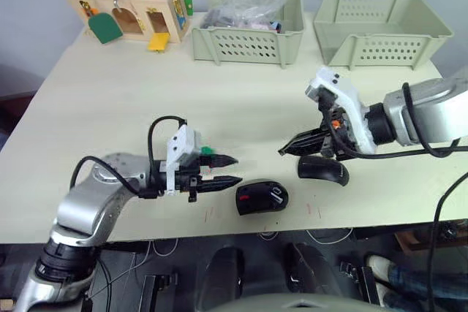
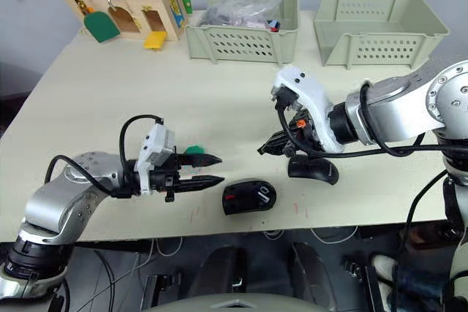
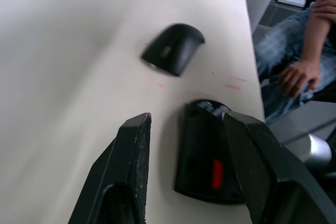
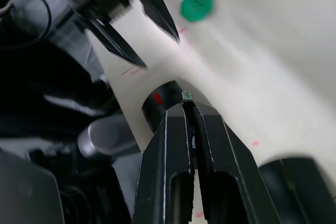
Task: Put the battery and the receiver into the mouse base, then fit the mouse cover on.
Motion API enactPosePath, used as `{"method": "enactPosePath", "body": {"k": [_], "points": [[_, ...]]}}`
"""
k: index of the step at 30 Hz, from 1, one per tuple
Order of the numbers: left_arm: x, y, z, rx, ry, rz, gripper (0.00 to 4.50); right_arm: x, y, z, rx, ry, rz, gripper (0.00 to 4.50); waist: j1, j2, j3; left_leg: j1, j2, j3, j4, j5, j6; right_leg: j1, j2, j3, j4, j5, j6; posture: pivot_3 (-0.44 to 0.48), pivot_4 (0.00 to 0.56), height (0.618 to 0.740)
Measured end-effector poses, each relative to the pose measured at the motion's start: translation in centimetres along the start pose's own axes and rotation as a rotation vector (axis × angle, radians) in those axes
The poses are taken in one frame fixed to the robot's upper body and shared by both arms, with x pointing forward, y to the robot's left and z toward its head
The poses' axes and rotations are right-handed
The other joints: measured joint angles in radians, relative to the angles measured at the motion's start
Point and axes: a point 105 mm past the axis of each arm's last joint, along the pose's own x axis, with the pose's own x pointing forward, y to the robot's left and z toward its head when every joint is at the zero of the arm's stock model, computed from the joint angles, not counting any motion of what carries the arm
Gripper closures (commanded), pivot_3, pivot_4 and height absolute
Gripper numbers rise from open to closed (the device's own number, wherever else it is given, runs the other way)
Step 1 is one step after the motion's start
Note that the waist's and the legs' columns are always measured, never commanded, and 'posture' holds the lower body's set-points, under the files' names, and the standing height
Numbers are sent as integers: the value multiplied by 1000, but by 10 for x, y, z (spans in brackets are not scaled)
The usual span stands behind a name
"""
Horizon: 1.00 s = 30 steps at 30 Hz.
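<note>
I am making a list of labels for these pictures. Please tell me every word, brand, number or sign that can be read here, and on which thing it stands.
No text can be read.
The mouse base carries a red mark, with no letters or numbers.
The wooden toy box has coloured pieces, with no writing that can be made out.

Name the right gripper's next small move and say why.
Probably carry the right gripper toward the mouse base and lower over its open compartment: its fingers pinch something small, likely the receiver, while the base lies open before the open left gripper; the mouse cover waits aside.
</note>
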Motion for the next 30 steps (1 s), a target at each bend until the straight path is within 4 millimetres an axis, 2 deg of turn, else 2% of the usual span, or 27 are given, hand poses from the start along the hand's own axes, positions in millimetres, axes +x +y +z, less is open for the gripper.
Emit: {"method": "enactPosePath", "body": {"k": [2, 3, 6, 7, 18, 25, 30], "points": [[0, -1, -3, 29, 6, -15, 2209, 2, 2, -1, -12, 40, 9, 4500, 1, 0, 0, 0, 0, 0, 0, 0, 0, 0, -1, 0, 0, -1, -2, 0, 150, 740], [1, -1, -9, 34, 23, -32, 1631, 2, 4, -1, -30, 69, 9, 4500, 2, 1, 0, 0, -1, 0, 0, 0, 0, 0, -1, 0, 0, -1, -3, 0, 150, 740], [5, -3, -22, 31, 50, -66, 322, -1, 2, -6, -30, 120, -9, 4500, 1, 0, 0, -1, -1, 1, 0, 0, 0, 0, -1, 1, -1, -1, -2, 0, 150, 740], [6, -3, -25, 36, 56, -74, 47, -1, 0, -9, -16, 135, -15, 4500, 1, 0, 0, -1, 0, 1, 0, 0, 0, -1, -1, 1, -1, 0, 0, 0, 150, 740], [29, -12, -21, 160, 158, -136, 47, -6, -1, -24, 14, 158, -56, 4500, -1, 1, 0, -2, 0, 1, 0, 0, 0, -2, -1, 1, -1, 0, 0, 0, 150, 740], [41, -14, -18, 178, 198, -135, 47, -7, 0, -26, 24, 133, -69, 4500, 0, 1, 0, -2, 0, 1, 0, 0, 0, -2, -1, 1, 0, 0, 1, 0, 150, 740], [54, -16, -29, 192, 285, -147, 47, -5, 1, -28, 24, 123, -67, 4500, 0, 1, 0, -2, -1, 2, 0, 0, 0, -3, -1, 2, 0, 1, 1, 0, 150, 740]]}}
